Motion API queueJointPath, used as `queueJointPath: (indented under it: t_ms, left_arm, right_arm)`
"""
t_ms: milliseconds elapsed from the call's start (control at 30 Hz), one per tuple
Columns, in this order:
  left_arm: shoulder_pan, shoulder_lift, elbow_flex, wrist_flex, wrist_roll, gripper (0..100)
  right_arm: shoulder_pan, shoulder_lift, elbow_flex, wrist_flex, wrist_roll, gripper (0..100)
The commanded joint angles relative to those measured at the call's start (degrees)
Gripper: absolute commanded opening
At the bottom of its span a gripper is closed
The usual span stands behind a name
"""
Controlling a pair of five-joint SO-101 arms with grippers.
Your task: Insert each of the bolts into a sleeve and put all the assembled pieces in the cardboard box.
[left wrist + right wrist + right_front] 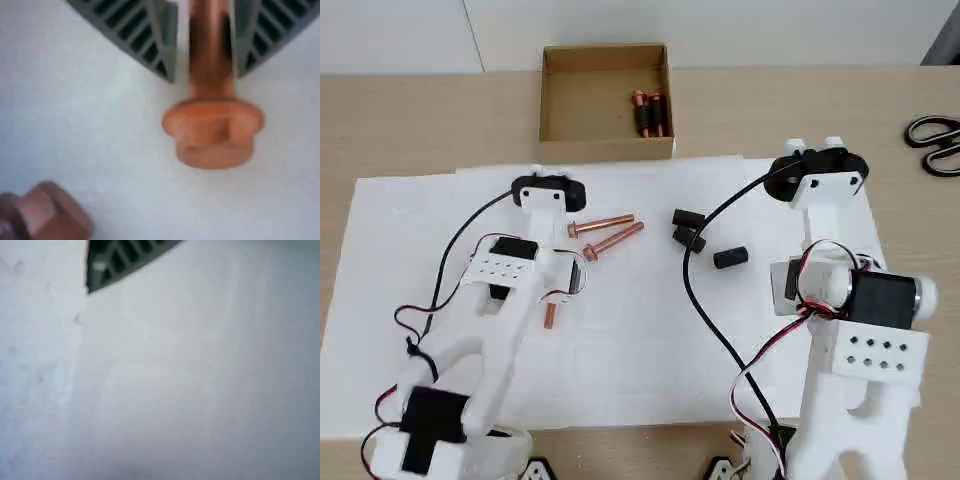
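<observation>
A copper bolt (212,107) sits between the grey fingers (150,35) of my left gripper (207,65), which is open around its shank, head outward, low over the white sheet. The head of a second bolt (42,212) lies close by. From above, the left gripper (563,222) is at the heads of two bolts (603,225) (615,241); a third bolt (550,315) lies beside the arm. Three black sleeves (688,217) (690,239) (730,258) lie mid-sheet. My right gripper (817,182) hangs to their right. The cardboard box (560,100) holds two assembled pieces (649,113).
A white sheet (650,350) covers the wooden table under both arms. Black scissors (935,143) lie at the far right edge. Each arm's cable (705,300) trails across the sheet. Bare sheet stretches between the arms toward the front.
</observation>
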Motion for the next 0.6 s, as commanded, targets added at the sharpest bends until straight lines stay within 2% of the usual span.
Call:
queueJointPath:
  t_ms: [0, 167, 267, 433, 567]
  left_arm:
    - [-0.3, 5.1, -4.6, 1.4, -0.4, 8]
    - [-0.4, 10.6, -10.7, 5.1, -0.4, 7]
    - [-0.2, 10.8, -11.8, 5.4, -0.4, 0]
    - [-0.3, 10.7, -13.0, 6.1, -0.4, 1]
    - [-0.3, 7.6, -16.2, 10.5, -0.4, 1]
  right_arm:
    - [0.5, -1.1, -0.4, 0.2, -0.1, 19.1]
    - [0.5, -1.1, -0.4, 0.9, -0.1, 19.1]
    - [0.5, -1.1, -0.4, 0.9, -0.1, 19.1]
    - [0.5, -1.1, -0.4, 0.9, 0.3, 19.3]
    - [0.4, -1.1, -0.4, 0.7, 0.3, 19.4]
